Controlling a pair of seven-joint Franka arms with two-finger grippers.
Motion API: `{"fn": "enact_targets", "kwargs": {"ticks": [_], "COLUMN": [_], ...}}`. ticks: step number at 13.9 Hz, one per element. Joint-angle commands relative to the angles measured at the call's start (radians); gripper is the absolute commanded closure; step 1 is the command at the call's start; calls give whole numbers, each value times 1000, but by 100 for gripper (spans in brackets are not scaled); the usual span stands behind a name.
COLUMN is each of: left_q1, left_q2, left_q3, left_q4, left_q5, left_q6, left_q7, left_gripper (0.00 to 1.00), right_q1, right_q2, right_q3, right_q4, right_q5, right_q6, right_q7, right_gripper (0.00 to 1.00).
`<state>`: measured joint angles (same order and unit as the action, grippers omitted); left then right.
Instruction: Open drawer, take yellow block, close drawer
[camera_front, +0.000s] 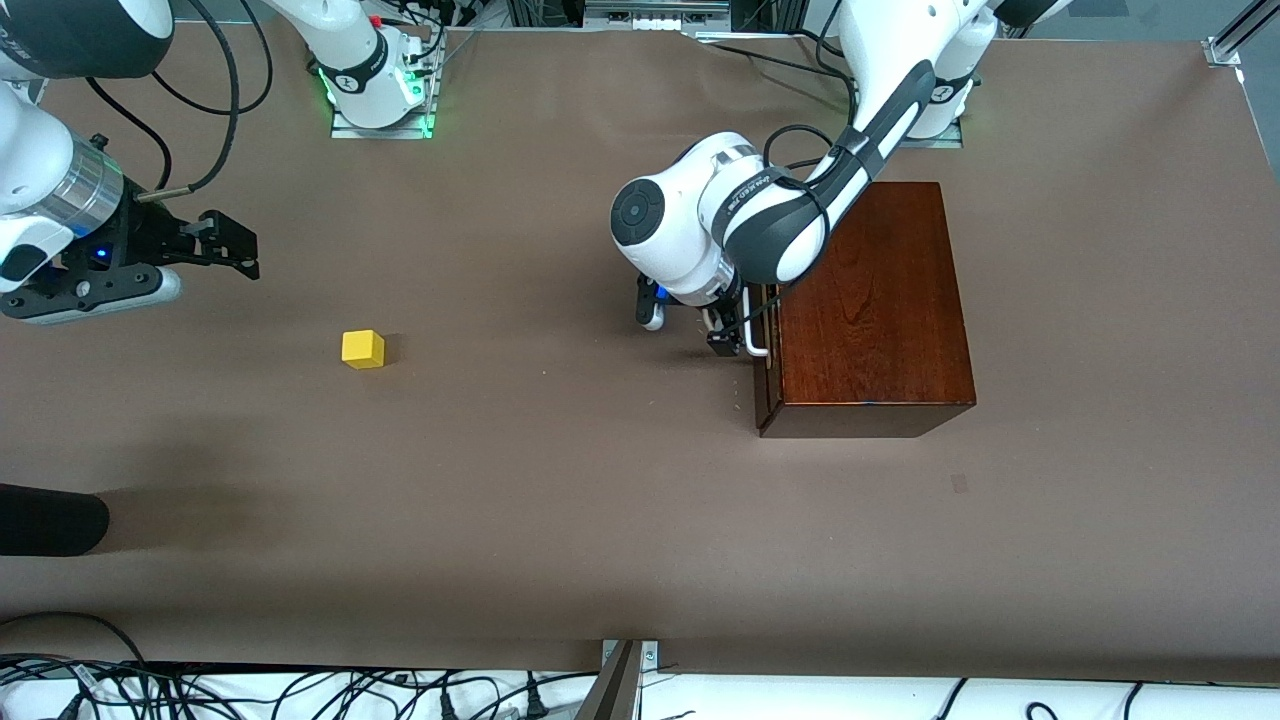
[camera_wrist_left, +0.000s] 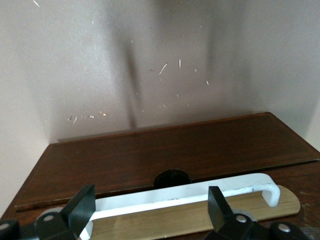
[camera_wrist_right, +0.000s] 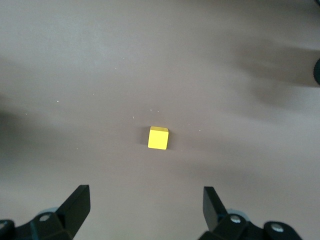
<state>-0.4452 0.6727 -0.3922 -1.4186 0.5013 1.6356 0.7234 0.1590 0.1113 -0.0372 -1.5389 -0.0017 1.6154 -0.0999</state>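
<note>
Left claw (camera_front: 735, 335), at centre frame, straddles the drawer (camera_front: 768, 350) handle (camera_wrist_left: 200, 197), open, the drawer shut; right claw (camera_front: 235, 245) (open, empty) waits upper left above the yellow block (camera_front: 362, 349).

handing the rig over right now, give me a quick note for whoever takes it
Left gripper: open, its fingers either side of the white handle of the drawer, not clamped.
Right gripper: open, empty, up over the table at the right arm's end.
Yellow block: out on the table, nearer the front camera than the right gripper.
Drawer: fully shut, the pale wood plate behind its handle showing in the left wrist view.
Done: block is out.
Left: move the open gripper away from the handle.
</note>
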Motion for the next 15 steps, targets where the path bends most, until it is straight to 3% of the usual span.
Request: {"fn": "enact_targets", "kwargs": {"ticks": [1, 6, 8, 10, 15], "left_q1": [10, 14, 29, 94, 233], "left_q2": [-18, -42, -85, -128, -321], "left_q3": [-1, -10, -10, -13, -8], "left_q4": [-3, 7, 9, 7, 15], "left_q5": [52, 28, -65, -189, -288], "left_q6": [-42, -36, -31, -10, 7], "left_q7": [22, 5, 5, 5, 5], "left_gripper": [0, 0, 0, 0, 0], "right_q1": [-7, 5, 5, 7, 4], "right_q2": [-1, 8, 8, 7, 19], "right_q3": [8, 13, 13, 13, 8], "right_q4": [20, 69, 69, 69, 69], "right_q5": [0, -67, -55, -57, -52], "right_q6": [-28, -29, -35, -43, -61], "right_q7": [12, 5, 3, 8, 14], "right_gripper": [0, 0, 0, 0, 0]}}
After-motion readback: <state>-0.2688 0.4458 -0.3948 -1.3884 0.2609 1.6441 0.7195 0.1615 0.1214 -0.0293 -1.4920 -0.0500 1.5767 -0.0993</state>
